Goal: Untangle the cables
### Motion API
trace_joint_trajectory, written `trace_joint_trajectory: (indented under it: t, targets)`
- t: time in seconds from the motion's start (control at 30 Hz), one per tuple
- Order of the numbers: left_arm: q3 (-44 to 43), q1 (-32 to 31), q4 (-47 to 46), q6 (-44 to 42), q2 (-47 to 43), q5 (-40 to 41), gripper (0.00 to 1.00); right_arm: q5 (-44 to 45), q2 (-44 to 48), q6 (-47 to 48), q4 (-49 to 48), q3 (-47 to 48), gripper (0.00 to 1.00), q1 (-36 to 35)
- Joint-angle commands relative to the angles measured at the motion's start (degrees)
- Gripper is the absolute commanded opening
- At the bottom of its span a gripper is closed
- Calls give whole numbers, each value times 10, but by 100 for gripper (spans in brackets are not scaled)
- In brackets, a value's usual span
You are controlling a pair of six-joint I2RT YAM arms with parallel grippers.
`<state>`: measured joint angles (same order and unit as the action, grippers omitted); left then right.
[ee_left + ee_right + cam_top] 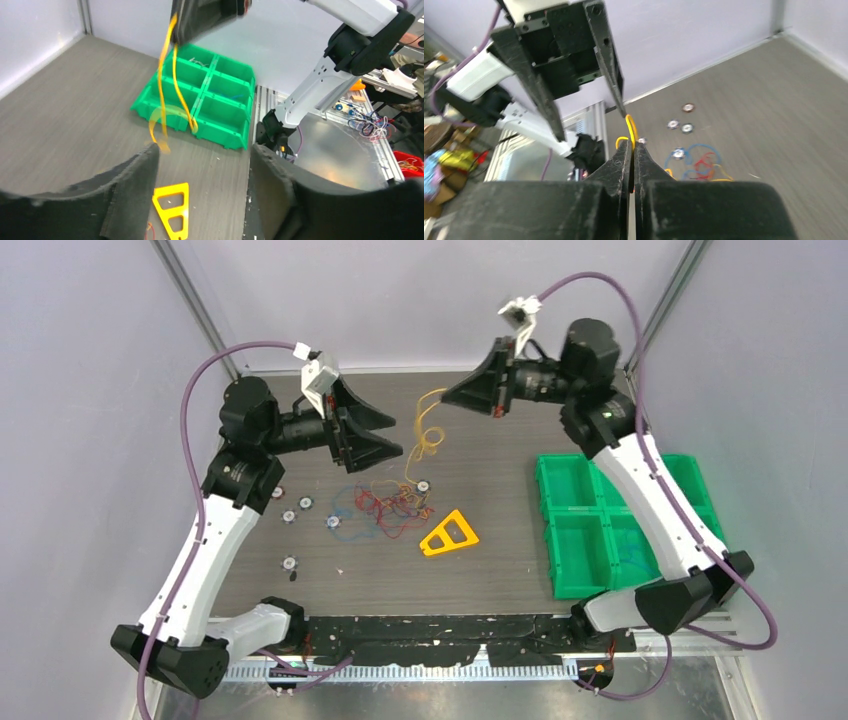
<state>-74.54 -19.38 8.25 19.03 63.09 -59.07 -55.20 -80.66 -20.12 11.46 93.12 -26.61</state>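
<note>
A tangle of thin red, orange and blue cables (pixel 378 508) lies on the dark table near its middle; it also shows in the right wrist view (pixel 696 162). My right gripper (pixel 446 396) is shut on a yellow cable (pixel 430 435) and holds it up, so the cable hangs in loops down toward the tangle. The cable pokes out above the closed fingertips (pixel 630 131) and hangs in the left wrist view (pixel 167 95). My left gripper (pixel 392 436) is open and empty, raised just left of the hanging yellow cable.
A yellow plastic triangle (pixel 448 535) lies right of the tangle, also in the left wrist view (pixel 172 207). Green compartment bins (pixel 575 525) stand at the right. Small round discs (pixel 303 505) lie left of the tangle.
</note>
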Motion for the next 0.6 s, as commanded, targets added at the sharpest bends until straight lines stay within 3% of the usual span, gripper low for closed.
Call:
trace_joint_trajectory:
  t: [0.0, 0.2, 0.33, 0.47, 0.57]
  targets:
    - [-5, 3, 67, -51, -23, 12, 73, -8, 83, 7, -12, -3, 5, 67]
    - [30, 5, 89, -85, -50, 37, 77, -32, 150, 127, 178, 29, 6, 215]
    - [53, 5, 81, -88, -63, 46, 77, -37, 187, 233, 376, 79, 5, 357]
    - [63, 5, 82, -93, -76, 47, 78, 43, 224, 369, 557, 104, 5, 395]
    - [76, 5, 82, -94, -91, 45, 79, 112, 282, 410, 605, 77, 6, 396]
